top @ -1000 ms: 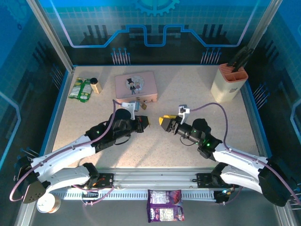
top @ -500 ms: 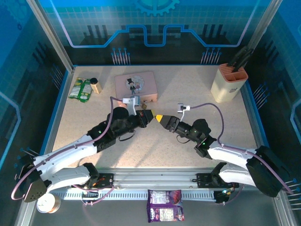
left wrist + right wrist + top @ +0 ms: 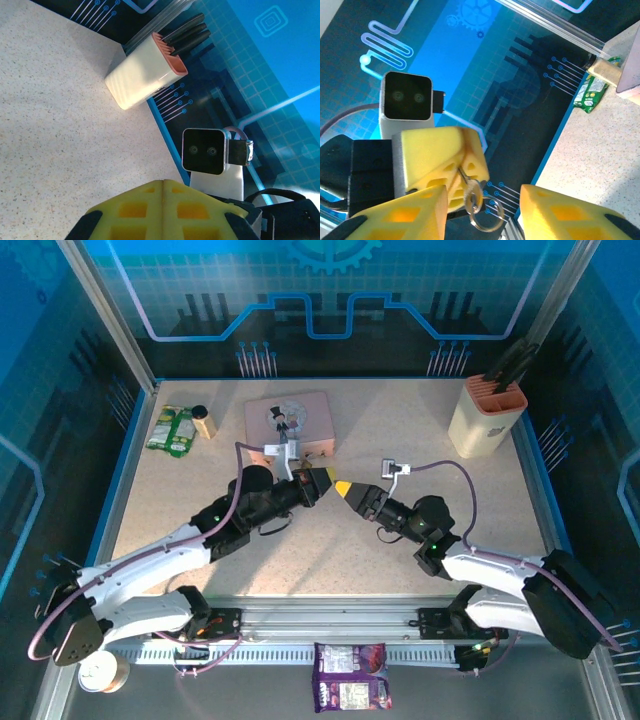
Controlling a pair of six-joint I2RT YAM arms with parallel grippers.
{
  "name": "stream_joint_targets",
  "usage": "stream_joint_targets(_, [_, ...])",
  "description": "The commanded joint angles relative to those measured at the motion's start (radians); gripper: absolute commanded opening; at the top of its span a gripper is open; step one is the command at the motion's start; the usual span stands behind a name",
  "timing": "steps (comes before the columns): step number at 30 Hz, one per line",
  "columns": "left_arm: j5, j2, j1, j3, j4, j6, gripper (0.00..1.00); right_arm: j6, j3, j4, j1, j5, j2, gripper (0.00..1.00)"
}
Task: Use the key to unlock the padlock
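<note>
My left gripper (image 3: 326,481) hovers above the table's middle, just in front of the pink tin (image 3: 290,418), its yellow fingers pressed together (image 3: 164,183). In the right wrist view those fingers (image 3: 445,150) pinch the key (image 3: 473,190), a thin silvery key with a wire ring (image 3: 488,218) hanging from it. My right gripper (image 3: 344,490) faces the left one tip to tip. It is open (image 3: 484,196), one finger on each side of the key and ring, touching neither. The padlock is hidden behind my left wrist.
A cream knife block (image 3: 487,416) stands at the back right. At the back left lie a green packet (image 3: 171,430) and a small bottle (image 3: 204,421). A purple packet (image 3: 350,690) lies off the table's front edge. Blue walls surround the table.
Both grippers have risen a little, their tips still nearly meeting. The left one advanced to the right with the key. The right jaws have narrowed a little.
</note>
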Motion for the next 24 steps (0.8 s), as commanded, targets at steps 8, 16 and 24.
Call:
stream_joint_targets(8, [0.037, -0.008, 0.006, -0.021, 0.054, -0.031, 0.00, 0.037, 0.013, 0.076, -0.010, -0.031, -0.019, 0.30])
stream_joint_targets(16, [0.026, -0.015, 0.005, -0.032, 0.054, -0.033, 0.00, 0.021, 0.009, 0.023, -0.010, -0.022, -0.055, 0.22])
stream_joint_targets(24, [0.026, -0.012, 0.006, -0.028, 0.053, -0.029, 0.00, 0.009, 0.011, -0.020, -0.010, -0.018, -0.081, 0.22])
